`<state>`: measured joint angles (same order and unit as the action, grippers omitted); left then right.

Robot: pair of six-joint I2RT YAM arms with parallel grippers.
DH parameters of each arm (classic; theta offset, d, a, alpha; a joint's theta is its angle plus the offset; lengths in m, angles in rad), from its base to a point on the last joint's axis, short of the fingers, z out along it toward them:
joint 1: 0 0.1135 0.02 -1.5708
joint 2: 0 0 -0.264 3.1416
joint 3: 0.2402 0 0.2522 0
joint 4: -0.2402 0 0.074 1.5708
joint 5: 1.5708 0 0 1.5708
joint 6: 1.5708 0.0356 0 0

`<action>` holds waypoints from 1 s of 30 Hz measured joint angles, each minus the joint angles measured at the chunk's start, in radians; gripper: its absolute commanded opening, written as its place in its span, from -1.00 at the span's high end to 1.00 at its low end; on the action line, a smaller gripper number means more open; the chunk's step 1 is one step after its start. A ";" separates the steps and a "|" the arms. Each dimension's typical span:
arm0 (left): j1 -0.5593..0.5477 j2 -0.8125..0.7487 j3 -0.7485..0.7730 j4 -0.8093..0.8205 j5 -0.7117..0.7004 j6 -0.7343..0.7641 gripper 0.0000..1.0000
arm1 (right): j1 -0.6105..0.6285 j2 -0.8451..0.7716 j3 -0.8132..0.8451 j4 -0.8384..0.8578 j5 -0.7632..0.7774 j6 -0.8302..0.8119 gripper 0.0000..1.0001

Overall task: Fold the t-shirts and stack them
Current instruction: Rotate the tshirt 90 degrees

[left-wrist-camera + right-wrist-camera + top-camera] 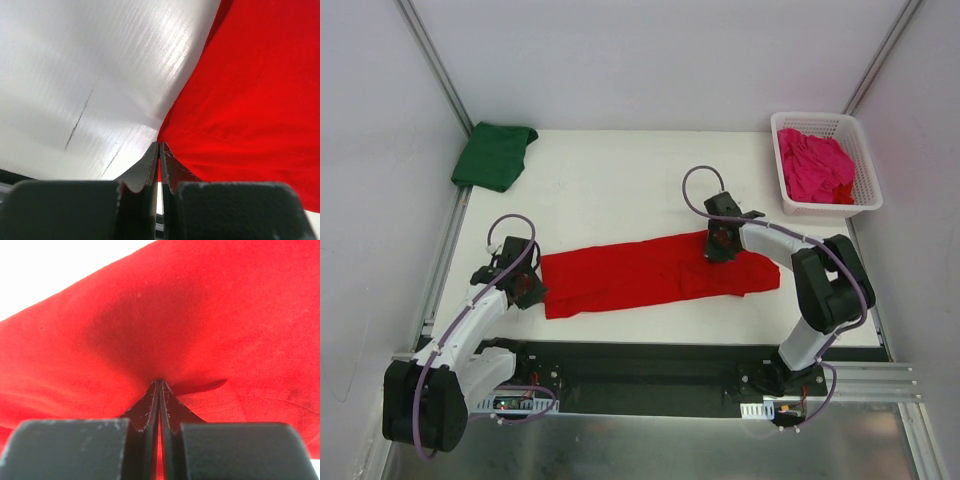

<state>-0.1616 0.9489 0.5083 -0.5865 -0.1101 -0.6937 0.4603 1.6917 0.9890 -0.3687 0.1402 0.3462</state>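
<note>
The bench (620, 180) is white with a slight shine. It is closed in by plain white walls (650, 60), with slim metal posts (435, 62) rising at the far corners. A black plate (650, 365) along the near edge carries both arm bases.

The red shirt (640, 272) lies as a long band across the near middle of the bench, running left to right. The green shirt (495, 155) lies folded flat in the far left corner. The pink shirt (815, 165) is heaped in a white basket (835, 208) at the far right.

The left pincer (525, 290) is at the red shirt's left end, and the right pincer (717, 245) is on the cloth in from its far edge, right of middle. From above, the fingers are too small to read.

The left wrist view settles it for that side: the left pincer is clenched on the very edge of the red cloth. A thin dark scratch (80, 120) marks the bench beside it. The right wrist view shows the right pincer clenched on a pinch of red cloth. The cloth puckers around the tips and fills nearly the whole view.
</note>
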 measured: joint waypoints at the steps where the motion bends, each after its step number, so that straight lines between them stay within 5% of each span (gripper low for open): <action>1: 0.000 0.000 0.002 -0.003 -0.004 -0.002 1.00 | 0.000 0.004 0.004 0.000 -0.001 0.000 0.97; 30: 0.000 0.011 0.039 -0.077 -0.033 -0.026 1.00 | -0.049 0.099 0.106 0.026 -0.076 0.009 0.96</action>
<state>-0.1616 0.9604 0.5476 -0.6636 -0.1429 -0.7193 0.4114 1.7905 1.0946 -0.3431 0.0647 0.3550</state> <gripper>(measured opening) 0.006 0.019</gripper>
